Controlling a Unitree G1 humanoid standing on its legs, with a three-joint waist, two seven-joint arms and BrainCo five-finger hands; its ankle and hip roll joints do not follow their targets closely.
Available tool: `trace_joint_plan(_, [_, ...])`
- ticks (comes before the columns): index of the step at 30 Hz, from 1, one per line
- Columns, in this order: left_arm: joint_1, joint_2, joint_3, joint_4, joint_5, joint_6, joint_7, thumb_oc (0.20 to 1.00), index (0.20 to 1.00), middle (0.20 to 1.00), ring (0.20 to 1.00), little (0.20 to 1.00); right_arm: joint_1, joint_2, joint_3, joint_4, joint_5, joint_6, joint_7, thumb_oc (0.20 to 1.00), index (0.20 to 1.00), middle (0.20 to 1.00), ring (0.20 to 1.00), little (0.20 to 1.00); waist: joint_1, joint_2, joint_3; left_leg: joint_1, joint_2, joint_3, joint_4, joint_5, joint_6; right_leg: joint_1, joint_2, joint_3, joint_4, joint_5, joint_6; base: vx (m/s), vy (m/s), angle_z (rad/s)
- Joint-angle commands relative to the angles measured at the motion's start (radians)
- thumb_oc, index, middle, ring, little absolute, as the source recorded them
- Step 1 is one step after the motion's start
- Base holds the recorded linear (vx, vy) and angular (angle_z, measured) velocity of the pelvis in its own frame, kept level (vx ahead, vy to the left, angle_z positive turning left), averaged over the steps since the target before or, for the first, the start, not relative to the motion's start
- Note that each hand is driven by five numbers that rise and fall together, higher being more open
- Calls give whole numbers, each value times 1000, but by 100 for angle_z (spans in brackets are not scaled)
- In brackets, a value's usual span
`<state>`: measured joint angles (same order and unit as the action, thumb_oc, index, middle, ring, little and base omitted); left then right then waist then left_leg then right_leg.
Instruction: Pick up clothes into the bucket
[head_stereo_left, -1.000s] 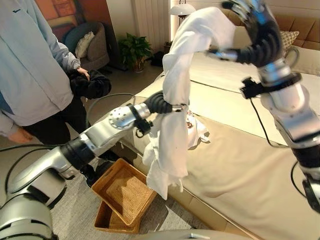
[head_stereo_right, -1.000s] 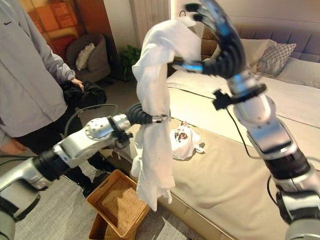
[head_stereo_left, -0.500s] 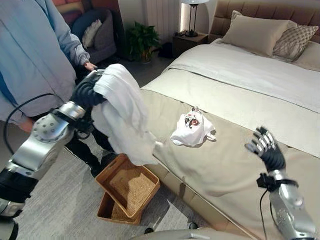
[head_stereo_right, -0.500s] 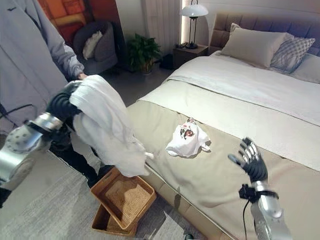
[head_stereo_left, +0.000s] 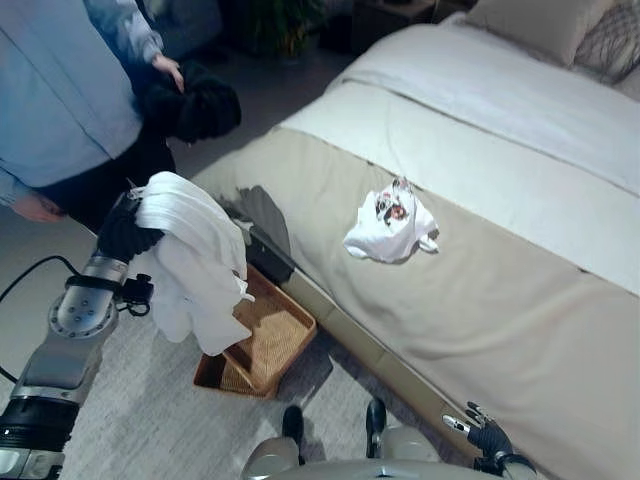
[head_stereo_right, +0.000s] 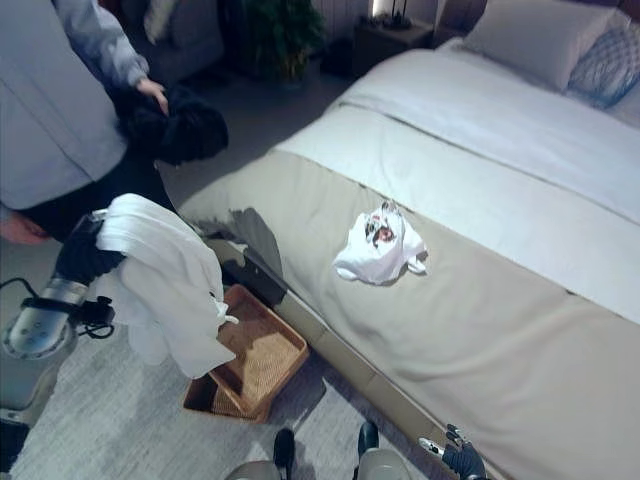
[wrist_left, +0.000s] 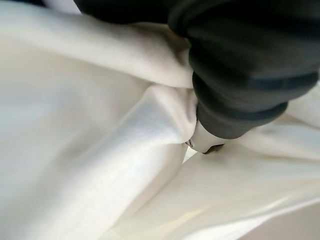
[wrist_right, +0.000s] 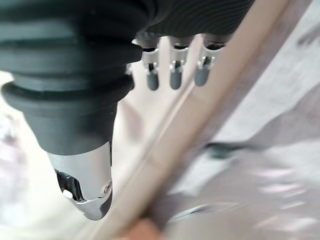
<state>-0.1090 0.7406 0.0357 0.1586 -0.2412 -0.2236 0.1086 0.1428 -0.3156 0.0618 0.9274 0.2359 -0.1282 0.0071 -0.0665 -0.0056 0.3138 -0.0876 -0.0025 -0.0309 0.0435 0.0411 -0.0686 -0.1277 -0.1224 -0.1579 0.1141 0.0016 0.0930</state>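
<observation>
The bed (head_stereo_left: 520, 290), with its tan cover and pale sheet, runs beyond the right hand's fingers; a small white garment with a printed patch (head_stereo_left: 391, 226) lies crumpled on the tan cover, well apart from both hands (the print is too small to read, and no other writing is legible). A person in a light blue top (head_stereo_left: 55, 90) stands behind the left arm, holding a dark garment (head_stereo_left: 195, 105). The white shirt (head_stereo_left: 190, 260) is draped over the left hand (head_stereo_left: 125, 232), its folds hanging down past the hand above the woven basket (head_stereo_left: 262, 340), which sits on the floor against the bed's edge. In the left wrist view cloth buries the fingers, so I cannot tell whether they clamp it. Half a second ago the shirt hung higher, further from the basket; it is lower now. The right hand (head_stereo_left: 488, 437), then raised over the bed, has dropped beside the bed's edge, fingers straight and slightly apart, holding nothing.
</observation>
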Motion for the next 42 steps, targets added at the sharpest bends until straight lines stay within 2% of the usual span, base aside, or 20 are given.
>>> trace_joint_plan(1, [-92,-20,23,39,53,-64,109,200,200,200,200,200,4,-43,40,-49,-40,-33,-41,1000,1000,1000,1000,1000,-18,-43,30,-119,-34,-5,216,-106,55,-71,-60,20,108,1,28,-149,52,-10])
trace_joint_plan(3, [-119,-27,8,78,46,-72,124,200,200,200,200,200,-4,-48,45,-58,-39,-40,-44,1000,1000,1000,1000,1000,-20,-48,40,-154,-31,-5,247,-112,56,-105,-62,29,131,-5,24,-120,29,-8])
trace_joint_plan(4, [-162,-47,-15,165,31,-70,156,200,200,200,200,200,-21,-55,63,-64,-37,-51,-56,1000,1000,1000,1000,1000,-27,-62,69,-203,-27,-4,296,-122,60,-150,-66,40,169,-11,19,-122,26,-8])
trace_joint_plan(6, [-211,-61,-40,241,17,-72,186,200,200,200,200,200,-41,-59,73,-81,-24,-63,-67,1000,1000,1000,1000,1000,-32,-72,97,-261,-25,-6,356,-142,63,-205,-63,56,214,-24,13,-110,19,-8])
trace_joint_plan(7, [-212,-61,-41,242,17,-73,186,200,200,200,200,200,-41,-59,73,-81,-24,-63,-67,1000,1000,1000,1000,1000,-32,-71,96,-263,-25,-6,358,-143,63,-207,-63,56,216,-24,13,-130,15,-5])
trace_joint_plan(8, [-266,-62,-65,304,0,-77,211,200,200,200,200,200,-62,-63,84,-92,-9,-77,-82,1000,1000,1000,1000,1000,-42,-84,130,-323,-27,-7,418,-154,66,-264,-60,74,264,-30,5,-104,11,-5])
trace_joint_plan(11, [-317,-55,-88,348,-14,-79,231,200,200,200,200,200,-72,-68,92,-114,8,-90,-93,1000,1000,1000,1000,1000,-50,-91,148,-385,-23,-4,466,-162,68,-324,-59,84,303,-40,-1,-129,12,-1])
trace_joint_plan(12, [-366,-38,-111,395,-11,-71,258,200,200,200,200,200,-76,-72,101,-135,13,-101,-106,1000,1000,1000,1000,1000,-59,-100,168,-443,-23,-5,513,-170,71,-377,-58,90,343,-49,-7,-66,6,-4])
trace_joint_plan(14, [-402,-31,-131,444,1,-60,271,200,200,200,200,200,-81,-71,105,-142,20,-107,-116,1000,1000,1000,1000,1000,-65,-105,181,-474,-22,-7,534,-172,72,-404,-56,93,364,-54,-8,-52,4,-2])
trace_joint_plan(15, [-444,-10,-157,465,9,-52,291,200,200,200,200,200,-86,-76,108,-162,33,-115,-128,1000,1000,1000,1000,1000,-69,-109,198,-519,-16,-16,588,-213,68,-444,-47,101,408,-90,-4,-11,-14,-3])
trace_joint_plan(16, [-446,-10,-158,466,9,-52,291,200,200,200,200,200,-86,-76,107,-162,33,-114,-128,1000,1000,1000,1000,1000,-68,-109,197,-521,-15,-16,591,-215,68,-446,-46,102,411,-92,-4,-8,-35,-6])
trace_joint_plan(20, [-549,34,-218,549,-5,-44,316,200,200,200,200,200,-86,-82,123,-189,62,-137,-160,1000,1000,1000,1000,1000,-83,-132,206,-663,-8,-22,668,-226,73,-577,-41,105,468,-93,-1,-48,-28,-6])
trace_joint_plan(24, [-610,50,-250,612,-20,-41,324,200,200,200,200,200,-87,-87,137,-207,74,-150,-173,1000,1000,1000,1000,1000,-93,-144,206,-731,-4,-25,697,-230,75,-645,-37,105,489,-94,1,-9,-6,-1])
trace_joint_plan(25, [-641,55,-264,651,-33,-37,323,316,316,316,316,316,-91,-86,145,-207,81,-156,-182,1000,1000,1000,1000,1000,-97,-147,206,-762,-1,-28,709,-232,75,-678,-39,102,500,-96,3,4,-7,-4])
trace_joint_plan(26, [-643,55,-266,653,-33,-37,323,608,608,608,608,608,-92,-86,144,-207,81,-156,-182,1000,1000,1000,1000,1000,-97,-147,206,-763,-1,-28,710,-232,75,-679,-39,102,501,-96,3,0,0,0])
trace_joint_plan(27, [-665,58,-271,674,-49,-35,325,1000,1000,1000,1000,1000,-96,-89,152,-220,84,-161,-189,1000,1000,1000,1000,1000,-100,-151,206,-786,3,-26,719,-234,74,-700,-38,99,505,-97,5,0,0,0])
trace_joint_plan(35, [-727,12,-284,801,-88,13,336,1000,1000,1000,1000,1000,-124,-74,189,-207,91,-157,-222,1000,1000,1000,1000,1000,-100,-148,206,-795,5,-31,689,-227,74,-713,-43,80,475,-91,12,26,-15,1])
trace_joint_plan(38, [-742,-14,-272,909,-80,55,321,1000,1000,1000,1000,1000,-152,-76,208,-205,96,-151,-227,1000,1000,1000,1000,1000,-98,-146,206,-771,6,-27,649,-218,70,-695,-44,75,445,-84,13,36,-6,4])
trace_joint_plan(42, [-670,-25,-226,946,-39,83,309,1000,1000,1000,1000,1000,-188,-89,216,-226,99,-149,-228,1000,1000,1000,1000,1000,-86,-132,206,-699,8,-12,568,-199,63,-641,-40,81,374,-62,16,38,5,-2])
